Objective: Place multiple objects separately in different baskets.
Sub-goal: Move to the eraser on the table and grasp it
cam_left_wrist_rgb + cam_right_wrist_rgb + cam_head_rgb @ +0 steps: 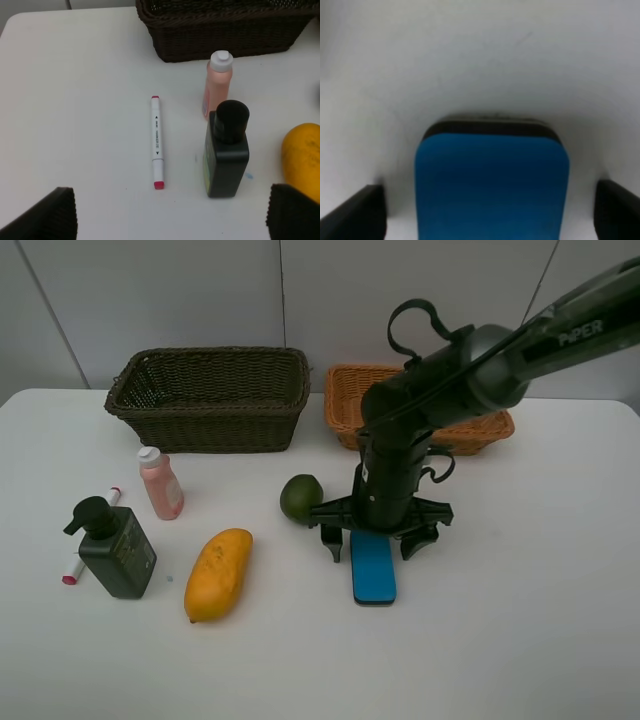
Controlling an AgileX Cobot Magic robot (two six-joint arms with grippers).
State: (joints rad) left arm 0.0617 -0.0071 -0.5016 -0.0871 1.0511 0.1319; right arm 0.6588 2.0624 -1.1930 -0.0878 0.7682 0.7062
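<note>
My right gripper [373, 540] is lowered over the blue eraser block [373, 570], open, one finger on each side of its far end. In the right wrist view the eraser block [492, 185] fills the gap between the fingertips [355, 212]. A green lime [301, 498] lies just left of that gripper. Further left are a yellow-orange mango [218, 573], a pink bottle [160, 483], a dark pump bottle [115, 545] and a white-pink marker [75, 565]. The left gripper [170, 220] is open above the marker [157, 142] and pump bottle [226, 150], holding nothing.
The dark brown basket [210, 395] stands at the back left. The orange-tan basket [350, 400] stands at the back right, partly hidden by the right arm. The left wrist view shows the dark basket [225, 25] beyond the pink bottle [218, 82], with the mango [302, 155] at the picture's edge.
</note>
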